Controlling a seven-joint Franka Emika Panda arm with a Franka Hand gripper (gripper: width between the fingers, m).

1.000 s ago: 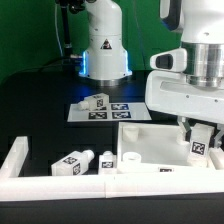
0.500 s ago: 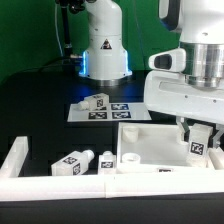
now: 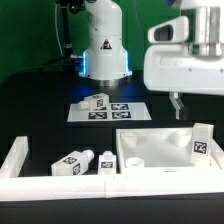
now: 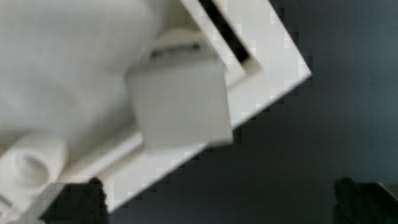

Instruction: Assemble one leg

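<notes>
The leg [image 3: 202, 142], a chunky white peg with a black-and-white tag, stands upright at the corner of the large white panel [image 3: 150, 140] on the exterior view's right. My gripper [image 3: 193, 110] hangs above it, open and empty, clear of the leg. In the wrist view the leg [image 4: 182, 100] shows below against the panel [image 4: 71, 70], and my gripper [image 4: 219, 205] has its two dark fingertips [image 4: 75, 205] spread wide with nothing between them.
Another peg [image 3: 96, 102] lies on the marker board [image 3: 125, 112] behind the panel. Two more pegs [image 3: 72, 163] [image 3: 108, 160] lie in front, at the panel's left. A white rail [image 3: 20, 155] borders the near edge. The robot base [image 3: 103, 45] stands at the back.
My gripper has let go of the leg and risen straight up. The leg stays standing on the panel's corner.
</notes>
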